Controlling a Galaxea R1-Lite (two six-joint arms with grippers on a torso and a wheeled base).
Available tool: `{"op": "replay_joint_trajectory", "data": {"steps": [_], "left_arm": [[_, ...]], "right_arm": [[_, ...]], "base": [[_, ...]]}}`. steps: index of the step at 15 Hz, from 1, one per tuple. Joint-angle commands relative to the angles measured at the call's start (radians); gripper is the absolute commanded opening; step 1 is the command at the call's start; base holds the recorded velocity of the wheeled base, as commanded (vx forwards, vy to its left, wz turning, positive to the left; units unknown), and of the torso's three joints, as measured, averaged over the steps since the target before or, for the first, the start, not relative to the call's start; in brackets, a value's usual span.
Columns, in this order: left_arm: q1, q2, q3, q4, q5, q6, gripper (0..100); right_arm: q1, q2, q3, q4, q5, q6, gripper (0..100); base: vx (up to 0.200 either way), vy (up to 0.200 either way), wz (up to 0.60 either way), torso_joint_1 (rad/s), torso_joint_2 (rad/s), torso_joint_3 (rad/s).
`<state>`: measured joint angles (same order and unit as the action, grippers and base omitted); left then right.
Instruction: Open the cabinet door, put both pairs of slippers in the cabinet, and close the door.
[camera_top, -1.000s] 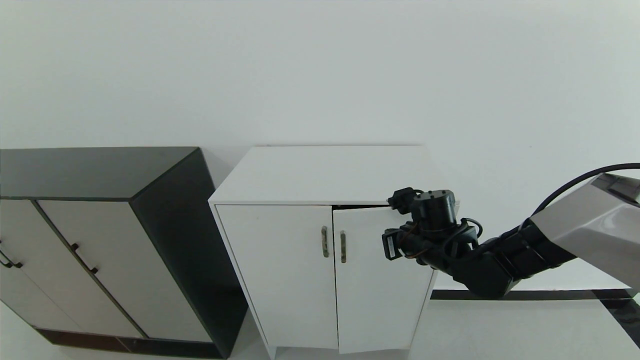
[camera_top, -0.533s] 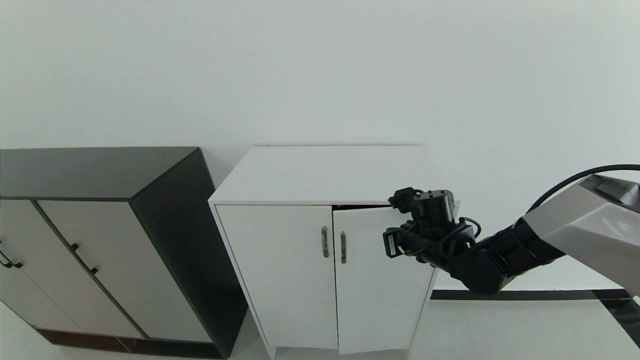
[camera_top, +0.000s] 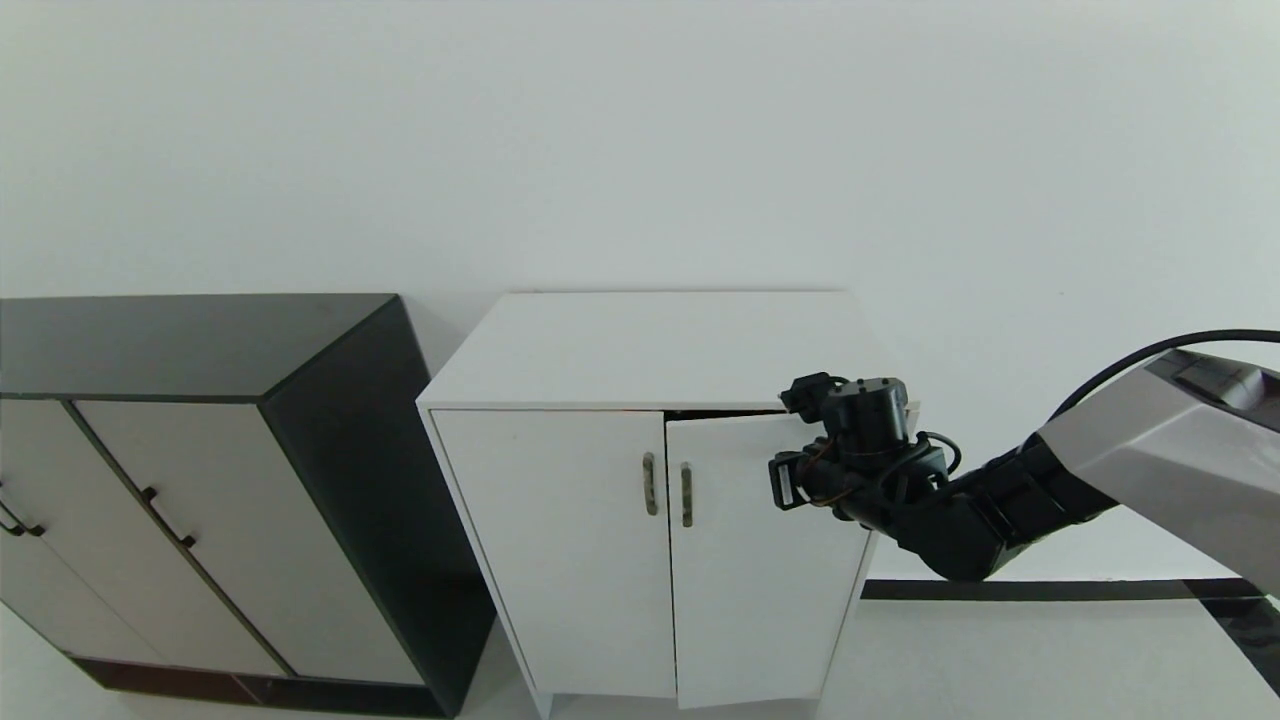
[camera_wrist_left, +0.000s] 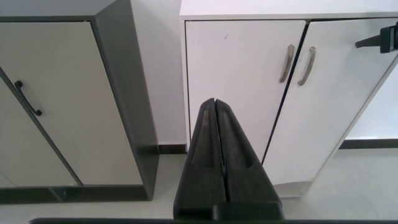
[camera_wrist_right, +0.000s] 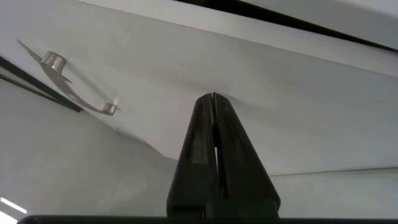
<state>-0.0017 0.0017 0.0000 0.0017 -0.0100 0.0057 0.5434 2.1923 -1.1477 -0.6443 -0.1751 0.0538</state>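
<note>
**Desk:** State of the cabinet door?

**Operator:** I see the white cabinet (camera_top: 650, 345) on the floor, its back to the wall. Its right door (camera_top: 760, 580) is ajar by a sliver, with a dark gap along the door's upper edge, under the cabinet top. The left door (camera_top: 560, 540) sits flush. The right door's handle (camera_top: 686, 493) and the left door's handle (camera_top: 649, 483) hang side by side where the doors meet.

**Desk:** Right gripper?

**Operator:** The right gripper (camera_wrist_right: 214, 99) has its fingers pressed together, with only a hairline slit between them, and it holds nothing. Its tip sits at the face of the right door, near the upper edge and on the hinge side of the handle. I cannot tell whether it touches the panel.

**Desk:** Left gripper?

**Operator:** The left gripper (camera_wrist_left: 215, 102) has its fingers flat against each other and is empty. I have it well back from the cabinet fronts, pointing toward the left door.

**Desk:** Surroundings?

**Operator:** A dark cabinet (camera_top: 200, 340) stands near the white cabinet's left side, with a narrow strip of wall between them. Its pale doors are shut. A black strip (camera_top: 1050, 590) lies on the floor to the right of the white cabinet.
</note>
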Motion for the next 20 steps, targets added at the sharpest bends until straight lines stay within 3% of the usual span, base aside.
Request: {"op": "replay_joint_trajectory", "data": {"steps": [1, 20], "left_arm": [[0.000, 0.000, 0.000, 0.000, 0.001, 0.000, 0], [0.000, 0.000, 0.000, 0.000, -0.001, 0.000, 0]], "right_arm": [[0.000, 0.004, -0.010, 0.000, 0.000, -0.002, 0], [-0.019, 0.087, -0.090, -0.005, 0.000, -0.002, 0]], "base": [[0.000, 0.000, 0.00, 0.000, 0.00, 0.000], [0.000, 0.000, 0.00, 0.000, 0.00, 0.000]]}}
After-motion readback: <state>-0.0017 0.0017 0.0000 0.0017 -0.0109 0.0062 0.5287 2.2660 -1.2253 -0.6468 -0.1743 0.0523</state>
